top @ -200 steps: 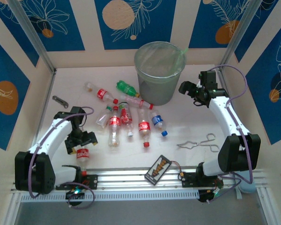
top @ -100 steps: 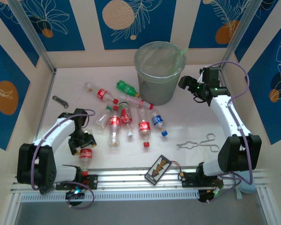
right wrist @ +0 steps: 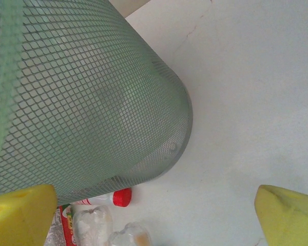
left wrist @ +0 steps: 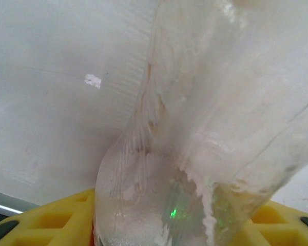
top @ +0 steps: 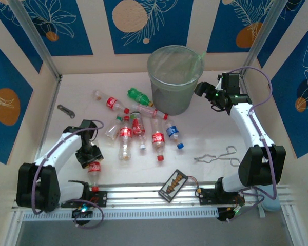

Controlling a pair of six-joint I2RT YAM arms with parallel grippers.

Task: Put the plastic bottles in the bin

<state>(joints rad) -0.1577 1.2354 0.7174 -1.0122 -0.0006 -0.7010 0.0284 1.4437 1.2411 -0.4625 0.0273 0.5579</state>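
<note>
Between the yellow fingers of my left gripper is the body of a clear red-labelled bottle, very close to the wrist camera. From above, this gripper sits on that bottle at the near left, red cap toward the rail. Several more bottles lie mid-table, among them a green one and a blue-labelled one. The grey-green bin stands at the back. My right gripper hangs open and empty just right of the bin.
Metal scissors lie at the near right. A black card with orange marks rests on the front rail. A small metal tool lies at the far left. A red-capped bottle lies at the bin's foot.
My left gripper has drawn in from a wide spread and closed on the near-left bottle. The right gripper has turned slightly toward the bin.
</note>
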